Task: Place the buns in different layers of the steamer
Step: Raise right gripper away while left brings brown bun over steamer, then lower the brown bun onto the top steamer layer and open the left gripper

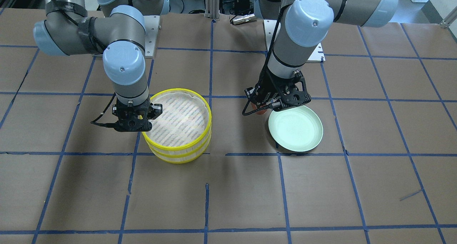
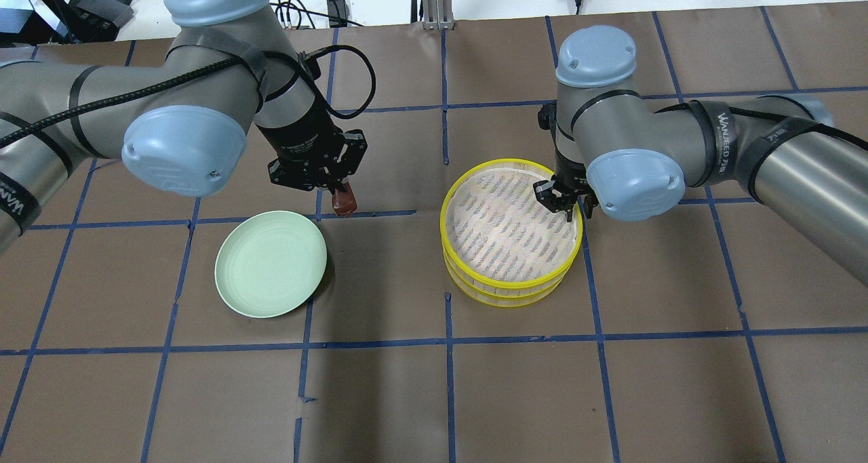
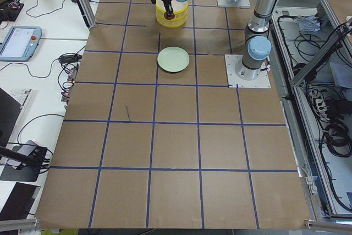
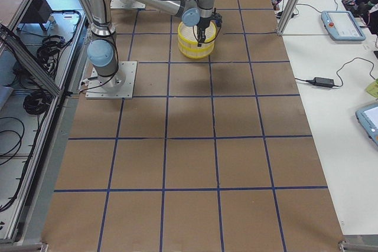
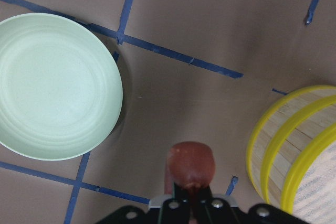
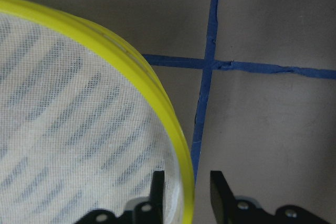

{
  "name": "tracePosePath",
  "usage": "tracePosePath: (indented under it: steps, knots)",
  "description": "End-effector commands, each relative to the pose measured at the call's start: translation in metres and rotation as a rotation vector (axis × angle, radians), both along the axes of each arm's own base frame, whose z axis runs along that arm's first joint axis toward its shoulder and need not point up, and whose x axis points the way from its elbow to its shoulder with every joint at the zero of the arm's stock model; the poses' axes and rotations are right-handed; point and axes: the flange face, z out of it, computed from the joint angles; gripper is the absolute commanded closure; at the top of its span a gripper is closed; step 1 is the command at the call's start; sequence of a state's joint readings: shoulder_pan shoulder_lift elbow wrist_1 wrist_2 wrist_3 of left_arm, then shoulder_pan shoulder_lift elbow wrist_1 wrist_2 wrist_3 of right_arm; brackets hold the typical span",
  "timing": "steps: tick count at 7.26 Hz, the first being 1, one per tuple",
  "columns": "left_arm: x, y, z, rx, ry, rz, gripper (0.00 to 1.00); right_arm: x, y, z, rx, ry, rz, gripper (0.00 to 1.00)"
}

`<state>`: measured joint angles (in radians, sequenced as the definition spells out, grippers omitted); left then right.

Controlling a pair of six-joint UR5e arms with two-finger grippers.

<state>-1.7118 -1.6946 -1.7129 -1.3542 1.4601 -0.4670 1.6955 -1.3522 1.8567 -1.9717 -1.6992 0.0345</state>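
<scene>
Two arms work over a brown paper surface (image 2: pixel 434 395) ruled into squares by blue tape. The left pincer (image 2: pixel 339 193) points downward and is clamped on the dark reddish-brown bun (image 2: pixel 344 205), which it holds clear of the surface. In the left wrist view the bun (image 5: pixel 191 163) hangs over bare paper between the pale green plate (image 5: pixel 52 85) and the steamer (image 5: pixel 294 145), touching neither. The plate (image 2: pixel 270 272) lies flat on the robot's left half of the surface, just beside the held bun and well apart from the steamer. The steamer (image 2: pixel 505 236) stands on the robot's right half as two stacked tiers with bright yellow rims and whitish slatted sides; a white striped liner covers the floor of the top tier. The right pincer (image 6: pixel 187 182) is lowered at the steamer's right-hand edge with its fingers (image 6: pixel 218 184) spread apart. One finger sits inside the top tier above the liner and the other outside the wall, so the yellow rim passes between them.
</scene>
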Motion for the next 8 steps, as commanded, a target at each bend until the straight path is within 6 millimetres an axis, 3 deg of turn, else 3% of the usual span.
tracePosePath:
  steps: [1,2,3,4,5,6,7,8]
  knots:
    - [-0.011,-0.006,-0.003,-0.026,0.065,0.002,0.95,-0.015,-0.012,0.034,-0.047,-0.022,-0.030,0.00]
    - [-0.017,-0.012,0.002,-0.078,0.127,0.011,0.95,-0.033,-0.017,0.077,-0.057,-0.098,-0.084,0.00]
    - [-0.025,-0.011,0.005,-0.077,0.172,0.007,0.95,-0.050,-0.021,0.133,-0.084,-0.167,-0.131,0.00]
    - [-0.043,-0.009,0.002,-0.086,0.198,0.009,0.95,-0.050,-0.023,0.177,-0.108,-0.186,-0.133,0.00]
    - [-0.075,-0.010,-0.009,-0.120,0.215,0.040,0.95,-0.049,-0.018,0.236,-0.141,-0.191,-0.130,0.00]
    - [-0.112,-0.003,-0.019,-0.130,0.234,0.111,0.94,-0.052,-0.011,0.247,-0.132,-0.187,-0.126,0.00]
    - [-0.131,0.004,-0.028,-0.109,0.236,0.154,0.94,-0.052,-0.005,0.246,-0.127,-0.175,-0.123,0.00]
    - [-0.140,0.009,-0.030,-0.101,0.238,0.168,0.51,-0.052,-0.004,0.241,-0.119,-0.179,-0.118,0.00]
